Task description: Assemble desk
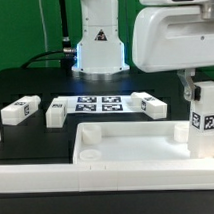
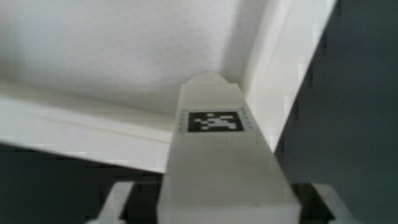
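Observation:
The white tray-like tabletop lies in the foreground of the exterior view, with a round socket near its left corner. My gripper is shut on a white tagged leg, holding it upright over the tabletop's right corner. In the wrist view the leg runs out from between my fingers, and its tip lies over the tabletop's inner corner. Three more tagged legs lie behind on the table: two at the left and one at the right.
The marker board lies flat behind the tabletop in front of the arm's base. A long white border bar runs along the front edge. The black table shows round the parts.

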You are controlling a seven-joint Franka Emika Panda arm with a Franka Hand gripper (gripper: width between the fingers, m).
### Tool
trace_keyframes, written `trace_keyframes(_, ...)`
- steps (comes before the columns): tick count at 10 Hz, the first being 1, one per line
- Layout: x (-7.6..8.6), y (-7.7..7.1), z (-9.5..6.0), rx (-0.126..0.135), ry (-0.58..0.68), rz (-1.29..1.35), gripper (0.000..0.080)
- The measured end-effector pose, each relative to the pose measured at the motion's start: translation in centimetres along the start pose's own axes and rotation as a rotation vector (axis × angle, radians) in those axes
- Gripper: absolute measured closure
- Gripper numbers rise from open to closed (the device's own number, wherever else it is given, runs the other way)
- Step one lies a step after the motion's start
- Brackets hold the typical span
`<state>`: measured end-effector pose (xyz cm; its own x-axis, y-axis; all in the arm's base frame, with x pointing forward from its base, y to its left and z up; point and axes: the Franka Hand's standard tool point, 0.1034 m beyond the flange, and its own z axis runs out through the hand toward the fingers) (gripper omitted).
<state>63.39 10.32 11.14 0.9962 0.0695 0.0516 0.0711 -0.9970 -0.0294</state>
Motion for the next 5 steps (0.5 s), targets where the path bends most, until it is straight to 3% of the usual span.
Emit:
trace_keyframes(2,0.01,0.04,0.04,0.017,0.009,0.228,0.0511)
trace_keyframes(5,0.01,0.02,0.03,0.019,0.007,0.49,0.051)
